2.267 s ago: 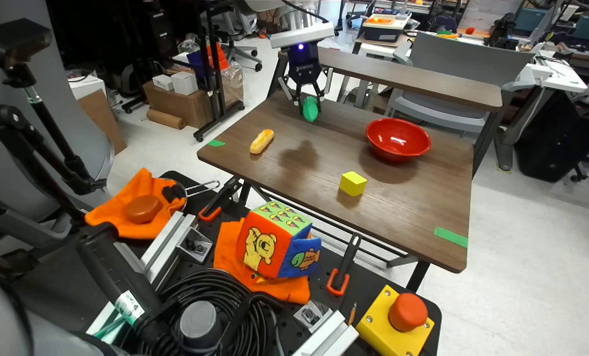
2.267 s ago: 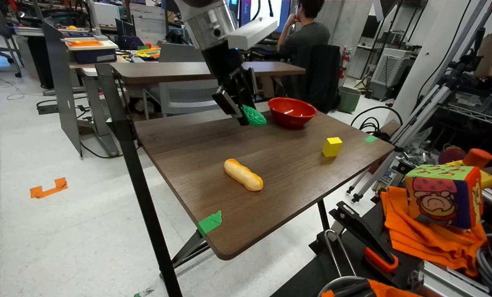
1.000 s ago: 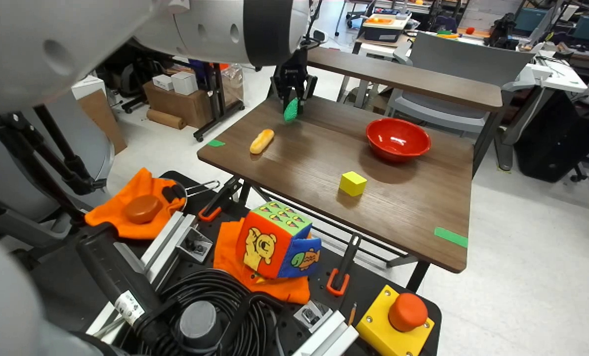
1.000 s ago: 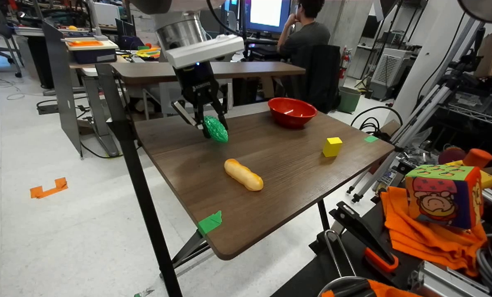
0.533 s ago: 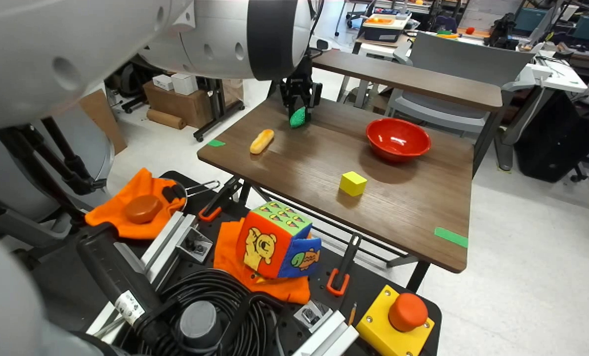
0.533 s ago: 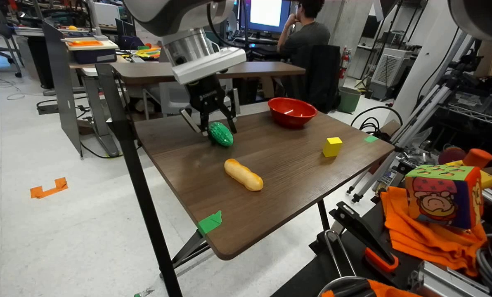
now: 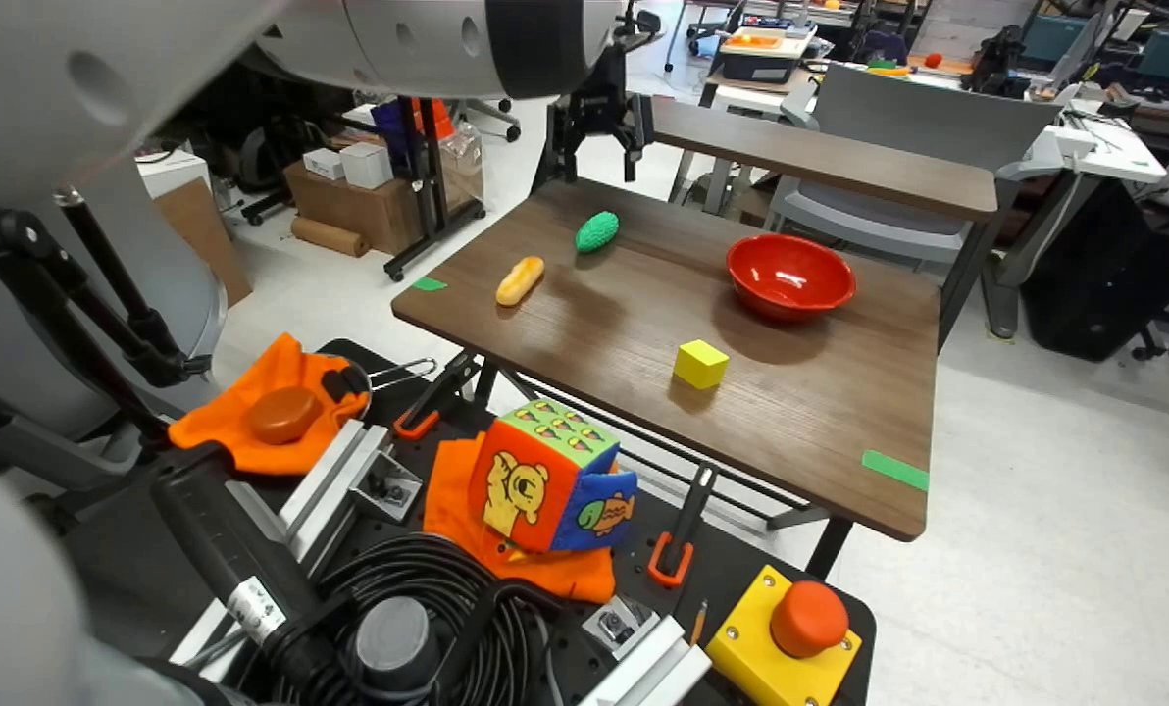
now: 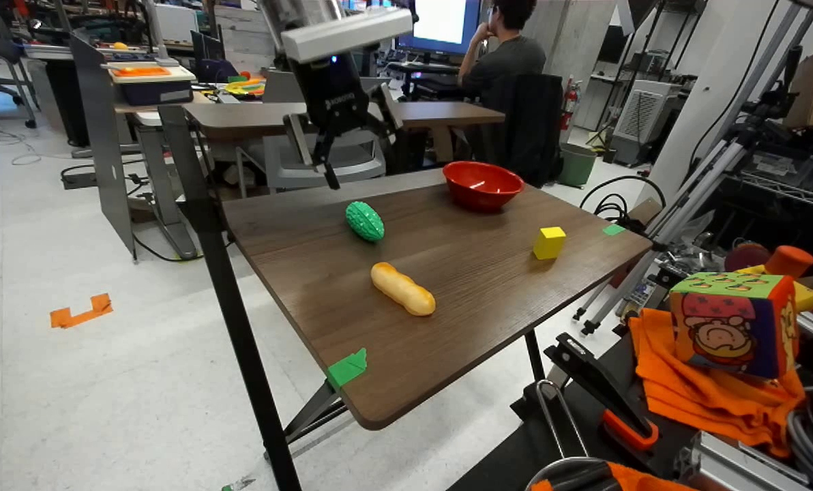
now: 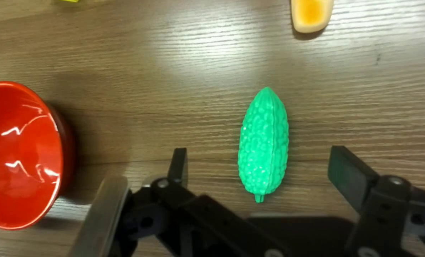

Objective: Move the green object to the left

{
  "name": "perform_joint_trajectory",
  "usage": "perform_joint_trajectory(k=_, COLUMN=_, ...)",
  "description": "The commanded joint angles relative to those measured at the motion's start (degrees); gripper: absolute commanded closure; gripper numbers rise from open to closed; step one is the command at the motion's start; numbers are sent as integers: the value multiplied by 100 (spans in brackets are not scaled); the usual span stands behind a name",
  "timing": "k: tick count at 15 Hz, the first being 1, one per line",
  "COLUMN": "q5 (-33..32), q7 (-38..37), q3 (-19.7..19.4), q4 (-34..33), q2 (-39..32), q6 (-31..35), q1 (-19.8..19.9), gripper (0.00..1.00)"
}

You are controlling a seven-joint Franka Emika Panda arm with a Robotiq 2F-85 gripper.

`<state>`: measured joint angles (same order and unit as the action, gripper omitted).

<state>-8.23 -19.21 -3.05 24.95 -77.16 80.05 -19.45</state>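
Green object lies on the table, near its far-left corner in an exterior view, in from both edges. Gripper hangs above, jaws spread wide, nothing held. Likely light, stiff, hard to break; bumpy skin should grip, might roll. Pinch across fat middle.

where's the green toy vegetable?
Wrist view: the green toy vegetable lies on the table, right of centre; red bowl at left, toy bread at top edge.
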Motion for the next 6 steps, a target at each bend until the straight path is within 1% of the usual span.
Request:
perform_joint_trajectory(k=1, q5=87, q7=15, q3=3, q4=36, q2=162, q6=-189, q1=21, gripper=0)
perform_joint_trajectory(k=3, q5=177, q7=34, q3=55, q4=46, q2=397, q6=-466, q1=88, gripper=0)
perform_joint_trajectory(k=6, q5=199, q7=50, q3=72, q4=88, q2=440, q6=-481, q1=119, gripper=0)
